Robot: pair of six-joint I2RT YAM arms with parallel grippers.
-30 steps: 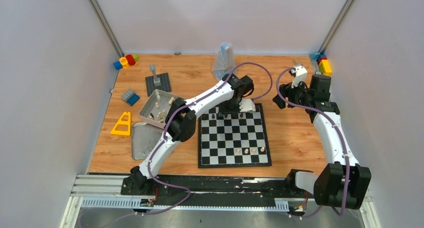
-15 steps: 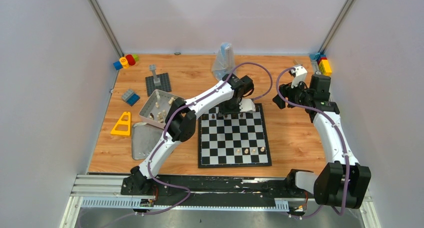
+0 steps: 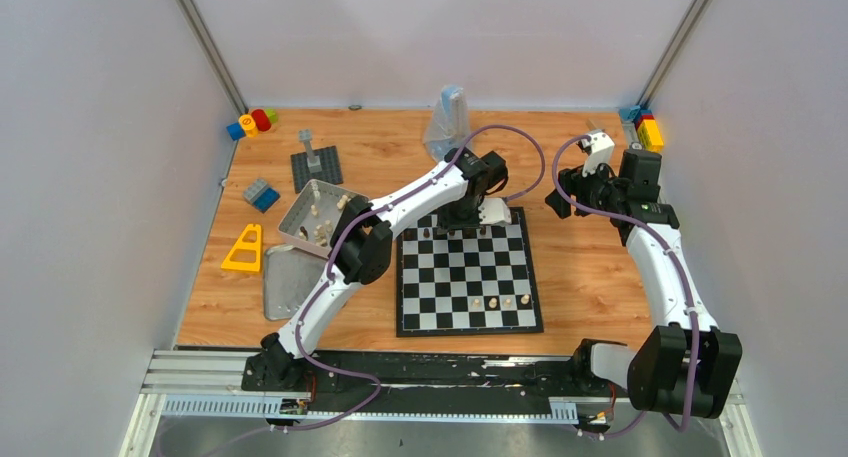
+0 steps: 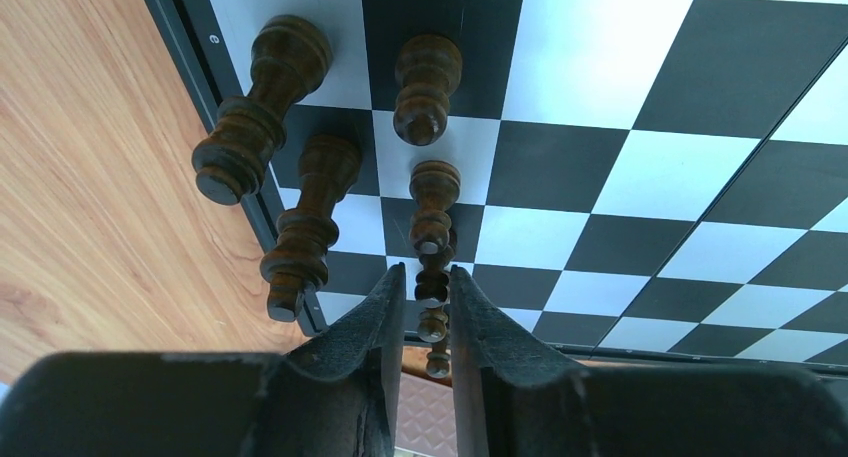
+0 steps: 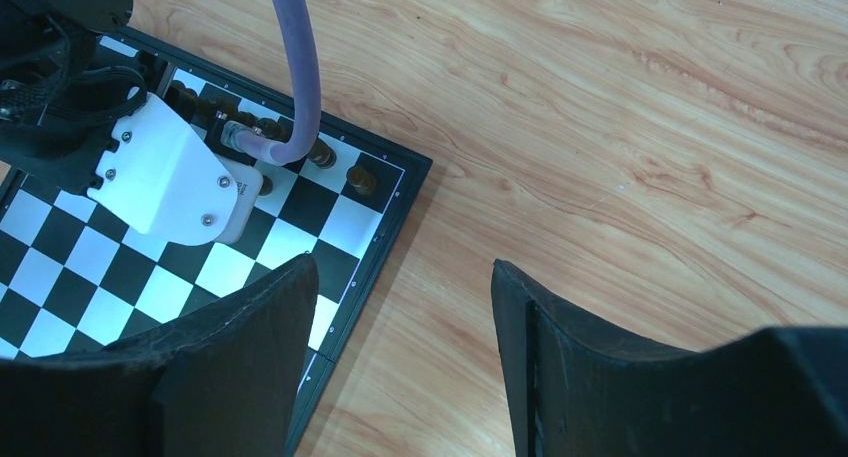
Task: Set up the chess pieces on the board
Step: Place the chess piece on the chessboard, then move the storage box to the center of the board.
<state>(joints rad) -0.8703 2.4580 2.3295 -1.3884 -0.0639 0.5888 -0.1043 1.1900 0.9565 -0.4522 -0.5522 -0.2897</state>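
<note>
Nothing has visibly shifted in the overhead view since the earlier frames; both arms sit where they were. My left gripper (image 4: 427,269) hangs over the chessboard's (image 3: 470,277) upper edge. Its fingers are a narrow slit apart with dark pieces on the board showing through the slit, and they are opening with nothing pinched. The right gripper (image 5: 400,267) gapes wide and empty over bare wood beside the board's corner. A short row of dark pieces (image 3: 450,233) and four cream pieces (image 3: 499,302) are placed. Most are left, I judge, several of them in the plastic bin (image 3: 298,207) at centre left.
</note>
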